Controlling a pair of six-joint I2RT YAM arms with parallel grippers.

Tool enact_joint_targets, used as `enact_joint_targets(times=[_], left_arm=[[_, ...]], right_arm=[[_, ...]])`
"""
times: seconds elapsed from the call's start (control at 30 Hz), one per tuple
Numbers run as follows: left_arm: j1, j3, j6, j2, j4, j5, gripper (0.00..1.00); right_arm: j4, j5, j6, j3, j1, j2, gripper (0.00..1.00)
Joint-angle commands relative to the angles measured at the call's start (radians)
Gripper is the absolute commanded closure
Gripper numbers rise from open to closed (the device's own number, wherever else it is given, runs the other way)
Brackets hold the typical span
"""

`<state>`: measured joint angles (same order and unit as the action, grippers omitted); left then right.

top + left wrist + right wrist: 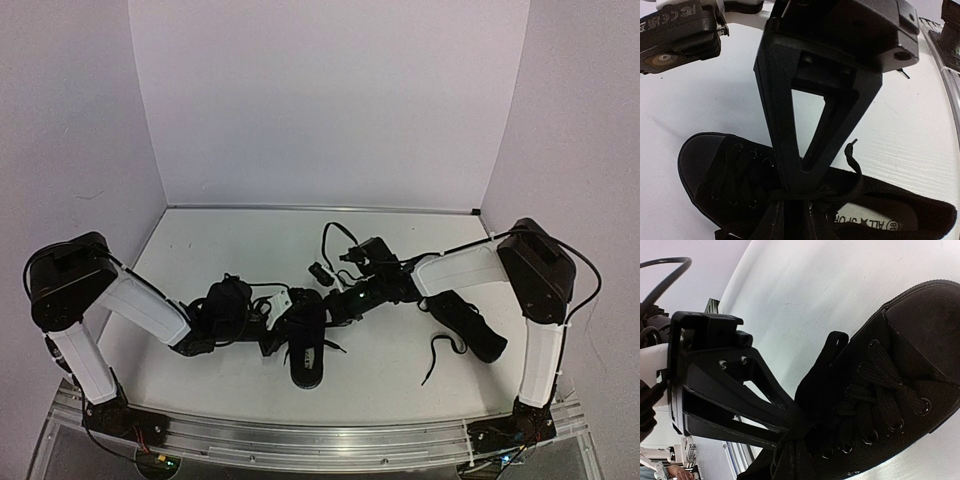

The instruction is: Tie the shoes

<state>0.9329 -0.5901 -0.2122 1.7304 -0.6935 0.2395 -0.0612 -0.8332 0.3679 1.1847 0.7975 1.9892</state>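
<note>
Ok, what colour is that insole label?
Off-white label with dark lettering; left wrist view.

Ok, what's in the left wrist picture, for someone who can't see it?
The left gripper pinches the laces of a black shoe on a white table. Its toe points left; a pale insole label shows bottom right.

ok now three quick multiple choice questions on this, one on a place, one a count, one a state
1. Where is the loose shoe? A. on the right, by the right arm B. against the back wall C. on the left arm's base
2. Shoes on the table? A. one B. two C. three
3. The right gripper is A. wide open B. shut on the laces of the middle shoe C. out of view
Key: 1 A, it lies right of centre by that arm; 2 B, one central, one right; 3 B, its fingers meet on the laces.
</note>
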Motion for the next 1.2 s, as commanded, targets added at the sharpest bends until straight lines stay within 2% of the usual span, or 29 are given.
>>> enact_joint_targets(times=[0.0,0.57,0.9,1.07,1.17], left_arm=[[0.004,0.015,-0.021,-0.072,0.067,-0.008,0.82],[0.003,0.101,-0.009,-0.217,0.166,-0.007,0.70],[0.004,0.056,-0.002,-0.141,0.194,0.047,0.61],[0.004,0.032,0.000,-0.107,0.218,0.060,0.64],[0.004,0.033,-0.001,-0.108,0.234,0.053,0.72]], right_arm=[[-0.025,0.027,-0.011,0.006,0.007,-0.042,1.00],[-0.025,0.041,-0.013,0.007,0.007,-0.058,1.00],[-0.025,0.031,-0.017,0.010,0.008,-0.064,1.00],[-0.025,0.032,-0.019,0.007,0.007,-0.070,1.00],[-0.025,0.032,-0.019,0.006,0.007,-0.070,1.00]])
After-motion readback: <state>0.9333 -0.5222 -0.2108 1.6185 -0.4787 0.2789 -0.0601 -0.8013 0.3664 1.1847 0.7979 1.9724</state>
